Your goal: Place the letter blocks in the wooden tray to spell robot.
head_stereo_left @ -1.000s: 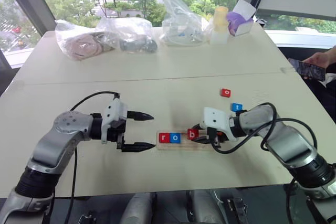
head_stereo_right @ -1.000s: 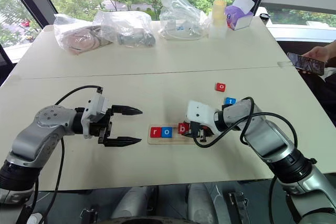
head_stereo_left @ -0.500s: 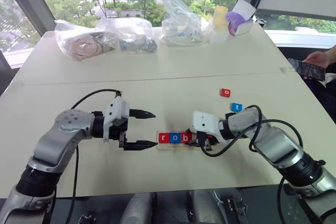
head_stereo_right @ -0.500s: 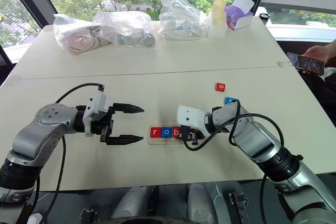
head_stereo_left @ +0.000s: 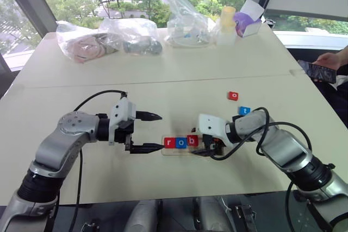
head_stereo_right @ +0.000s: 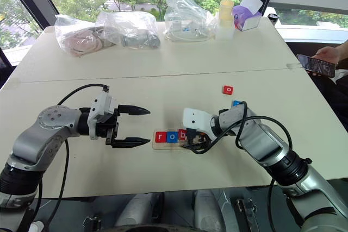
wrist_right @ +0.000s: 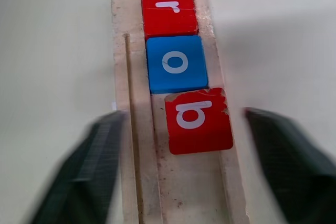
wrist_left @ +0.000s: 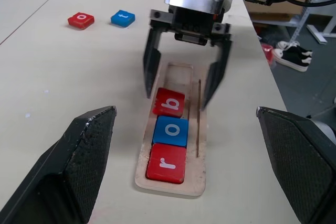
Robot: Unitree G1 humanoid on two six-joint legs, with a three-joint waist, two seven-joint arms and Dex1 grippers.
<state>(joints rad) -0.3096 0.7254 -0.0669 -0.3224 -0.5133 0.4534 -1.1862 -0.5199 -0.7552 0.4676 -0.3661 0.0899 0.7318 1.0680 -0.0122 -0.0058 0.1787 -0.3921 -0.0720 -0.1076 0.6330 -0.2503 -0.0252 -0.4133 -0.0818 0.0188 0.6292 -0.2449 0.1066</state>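
The wooden tray (wrist_left: 197, 179) lies on the surface (head_stereo_left: 179, 69) between my two pincers. In it sit the r block (wrist_left: 167, 163), the o block (wrist_left: 171, 131) and the b block (wrist_left: 169, 102) in a row. My right pincer (wrist_left: 186, 85) straddles the b block, jaws spread. Two more blocks, another o (head_stereo_left: 233, 95) and the t (head_stereo_left: 244, 111), lie behind it to the right. My left pincer (head_stereo_left: 153, 132), spread wide, sits left of the tray.

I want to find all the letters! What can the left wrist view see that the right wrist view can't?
Left wrist view: the loose red o block and blue t block outside the wooden tray, plus the right tool open over the b block. Right wrist view: nothing extra, just a closer look at the b block, slightly askew. Both: r block, blue o block and b block in the tray.
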